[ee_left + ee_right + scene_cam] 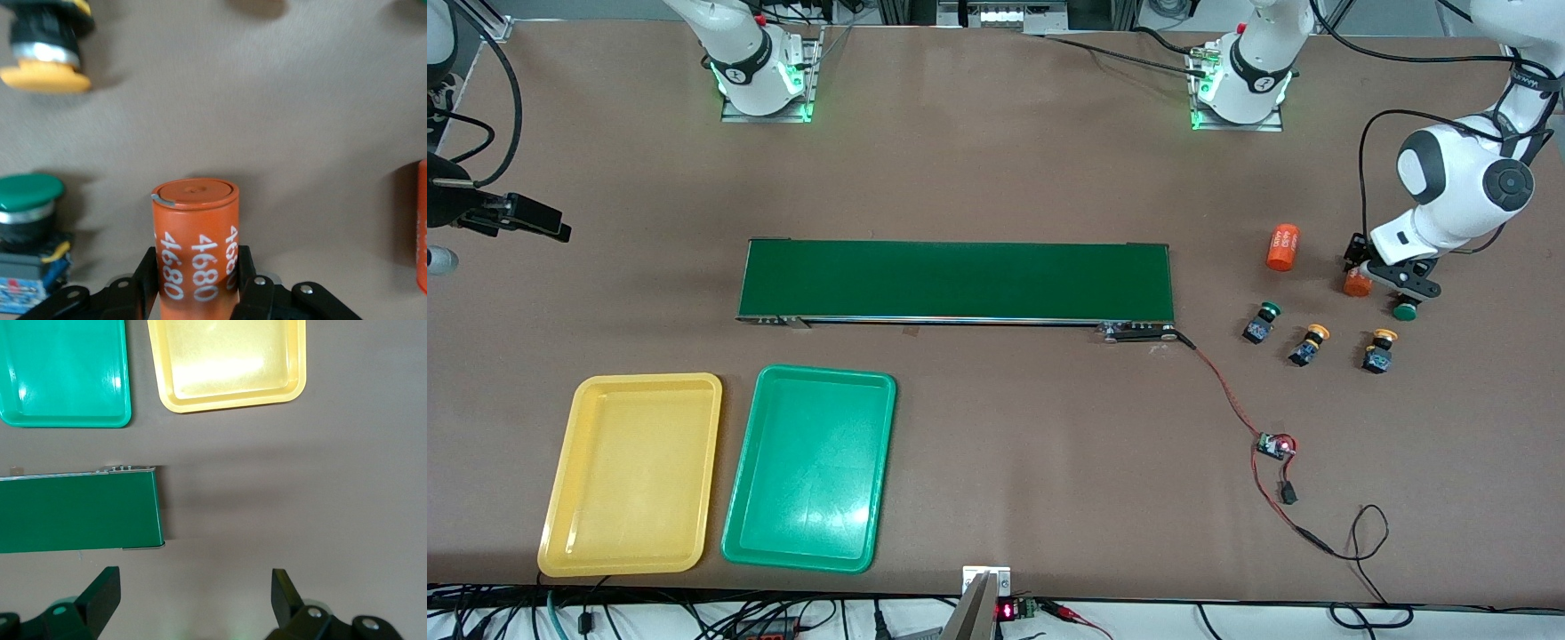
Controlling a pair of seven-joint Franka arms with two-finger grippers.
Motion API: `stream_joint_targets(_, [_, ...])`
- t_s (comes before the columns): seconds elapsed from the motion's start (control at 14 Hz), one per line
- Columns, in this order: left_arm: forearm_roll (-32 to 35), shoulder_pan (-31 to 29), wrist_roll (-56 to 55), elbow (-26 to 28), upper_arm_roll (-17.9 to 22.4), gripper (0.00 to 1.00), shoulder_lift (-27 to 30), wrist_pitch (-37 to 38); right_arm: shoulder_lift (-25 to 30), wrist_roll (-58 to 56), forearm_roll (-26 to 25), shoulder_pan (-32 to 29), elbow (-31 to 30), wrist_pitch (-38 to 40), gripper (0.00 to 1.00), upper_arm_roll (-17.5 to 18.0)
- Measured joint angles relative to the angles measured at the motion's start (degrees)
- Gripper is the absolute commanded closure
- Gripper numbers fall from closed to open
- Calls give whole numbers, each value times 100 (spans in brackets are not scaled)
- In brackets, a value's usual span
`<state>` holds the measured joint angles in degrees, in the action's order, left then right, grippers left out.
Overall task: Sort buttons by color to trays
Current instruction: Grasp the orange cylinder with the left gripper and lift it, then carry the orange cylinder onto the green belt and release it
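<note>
My left gripper (1383, 283) is shut on an orange cylinder printed "4680" (197, 220), low at the table at the left arm's end. A green button (1406, 309) stands right beside it and shows in the left wrist view (27, 220). Nearer the front camera stand another green button (1263, 322) and two yellow-orange buttons (1309, 344) (1380, 349); one of these shows in the left wrist view (47, 57). The yellow tray (583, 533) and green tray (743, 542) lie empty at the right arm's end. My right gripper (197, 587) is open and empty, high over the table near the belt's end.
A long dark green belt (956, 280) lies across the table's middle. A second orange "4680" cylinder (1283, 246) lies between the belt and my left gripper. A red-black cable with a small board (1273, 444) runs from the belt's end toward the front edge.
</note>
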<state>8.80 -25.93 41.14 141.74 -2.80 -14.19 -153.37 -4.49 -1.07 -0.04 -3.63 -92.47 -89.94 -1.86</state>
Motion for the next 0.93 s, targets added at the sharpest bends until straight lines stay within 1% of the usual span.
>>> stream_joint_targets(0.07, [0,1,116,-114,-74,89,87,179,0,0,0,0,0,0,0,0])
stream_joint_targets(0.21, [1,4,425,-504,-230,89,304,830,0,0,0,0,0,0,0,0])
stream_joint_targets(0.43, [1,11,1307,-1396,-368,89,482,2003,0,1,0,0,0,0,0,0])
stream_joint_targets(0.57, [2,18,2032,-1975,-622,89,485,2868,0,1,0,0,2,0,0,0])
stream_joint_targets(0.71, [0,39,2486,-2418,-1060,89,458,3480,0,1,0,1,3,0,0,0])
stream_joint_targets(0.78, [-2,50,2561,-2588,-1349,89,440,3704,0,1,0,1,3,0,0,0])
stream_joint_targets(0.93, [-10,77,2580,-2752,-2046,89,389,3907,0,2,0,1,4,0,0,0])
